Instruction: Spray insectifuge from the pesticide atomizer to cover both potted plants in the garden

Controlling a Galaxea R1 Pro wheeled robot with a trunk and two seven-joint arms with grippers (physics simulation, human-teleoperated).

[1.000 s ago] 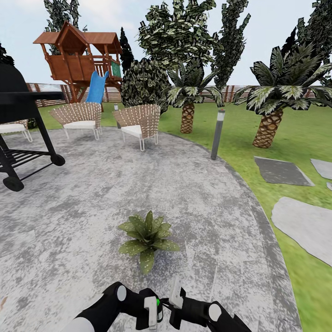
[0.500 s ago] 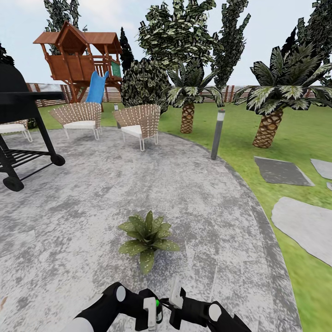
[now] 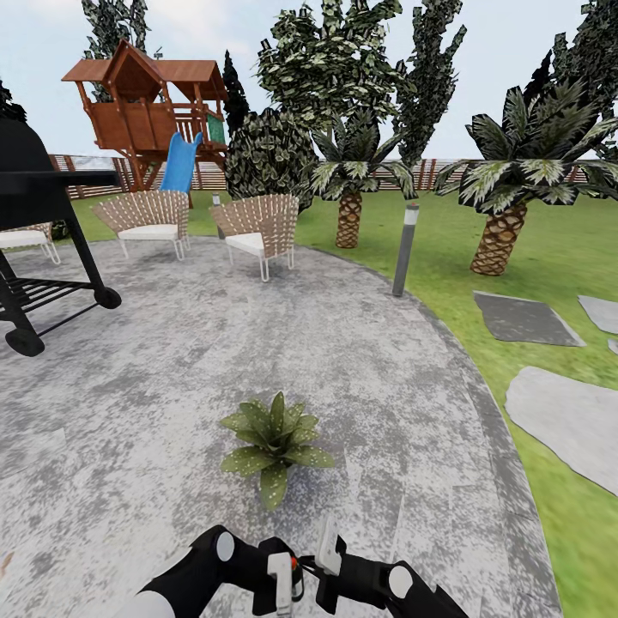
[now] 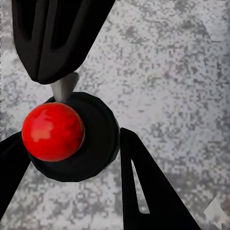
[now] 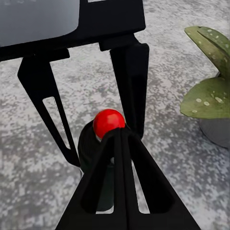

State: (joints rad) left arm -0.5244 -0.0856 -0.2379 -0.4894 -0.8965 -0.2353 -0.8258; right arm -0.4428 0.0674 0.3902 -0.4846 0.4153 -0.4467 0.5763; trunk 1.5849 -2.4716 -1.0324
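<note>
Pesticide atomizer, unlabelled, sits clamped in the left gripper; right gripper's state unclear.

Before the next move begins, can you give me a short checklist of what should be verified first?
1. Left tool holds the pesticide atomizer, a finger on each side of its dark body: ok.
2. Right tool shut, its tip at the red ball on top of the atomizer: ok.
3. Potted plant on the patio, just ahead of both tools: ok.
4. Nozzle aimed at that plant: cannot tell.
5. Leaves already covered with spray: cannot tell.
6. Position of the second plant: cannot tell.
</note>
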